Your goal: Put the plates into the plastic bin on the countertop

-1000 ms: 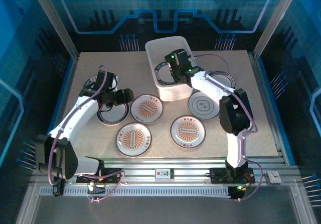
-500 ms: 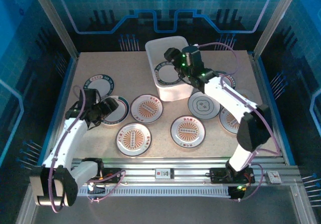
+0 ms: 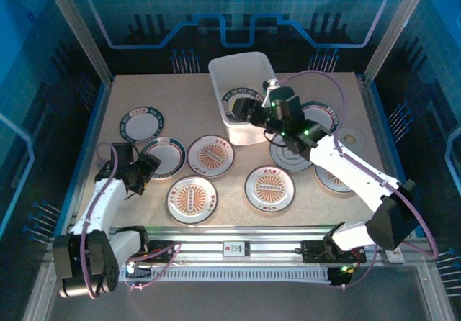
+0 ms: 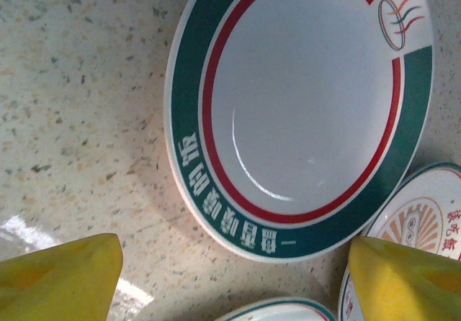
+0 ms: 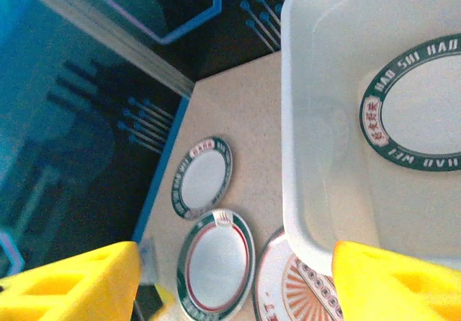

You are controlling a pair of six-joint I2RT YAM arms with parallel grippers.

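Counted 9 plates. 1, the binned plate (image 3: 232,106) w/ dark lettered rim, lay flat inside the plastic bin (image 3: 241,62), which stood at the far middle of the countertop (image 3: 180,94). The other 8 lay on the countertop:
- 4 orange-centred plates (image 3: 210,155), 3 in a cluster near centre and 1 partly under the R arm.
- 2 dark-rimmed plates (image 3: 142,124), 1 far L and 1 just R of the bin.
- 1 green-and-red-rimmed plate (image 3: 167,155).
- 1 grey plate (image 3: 288,157).

Also 1 thin pale disc (image 3: 351,139) near the R edge.

The L gripper (image 3: 137,170) hung low just L of the green-and-red-rimmed plate (image 4: 302,105). In the L wrist view the L gripper (image 4: 230,281) had its jaws spread wide, nothing between them.

The R gripper (image 3: 241,111) was over the bin's near end, by the binned plate (image 5: 425,112). In the R wrist view the R gripper (image 5: 234,285) also had its jaws spread, holding nothing, w/ the plastic bin (image 5: 317,119) below.
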